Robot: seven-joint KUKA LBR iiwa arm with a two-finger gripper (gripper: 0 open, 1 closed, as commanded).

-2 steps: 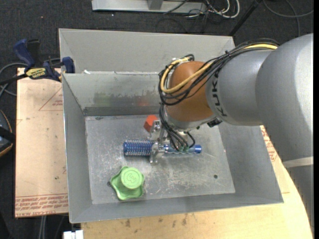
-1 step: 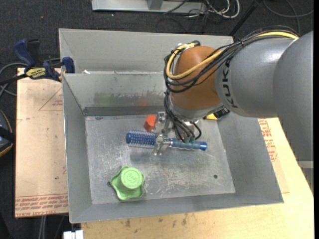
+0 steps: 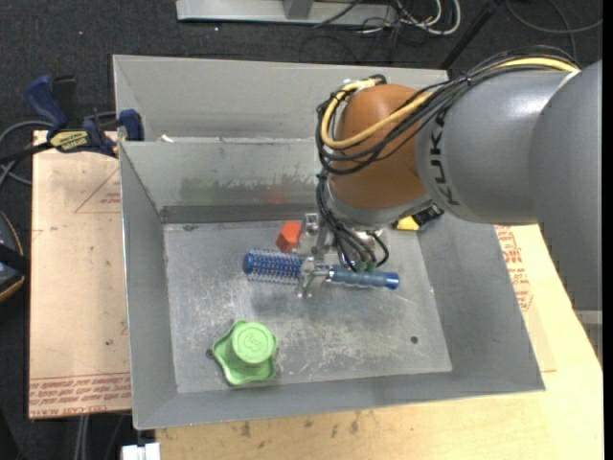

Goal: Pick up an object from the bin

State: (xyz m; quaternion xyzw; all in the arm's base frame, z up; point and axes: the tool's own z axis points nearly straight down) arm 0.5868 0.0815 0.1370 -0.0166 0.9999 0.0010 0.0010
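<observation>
The blue hairbrush (image 3: 273,266) lies right under our gripper (image 3: 309,278), maybe touching; we cannot tell how open its jaws are.

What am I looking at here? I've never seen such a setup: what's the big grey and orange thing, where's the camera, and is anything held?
The big grey shape reaching in from the right is a robot arm; the orange dome is a cover on its wrist. Below it hangs the claw, the part that grasps. The one camera looks down on a grey metal bin from above, slightly to one side. On the bin's floor lie a blue brush with a bristled head, a small orange block just behind it, a green round lid-like piece near the front left, and something yellow partly hidden under the arm. The claw is down at the brush's middle; whether it has closed on it cannot be told.
</observation>
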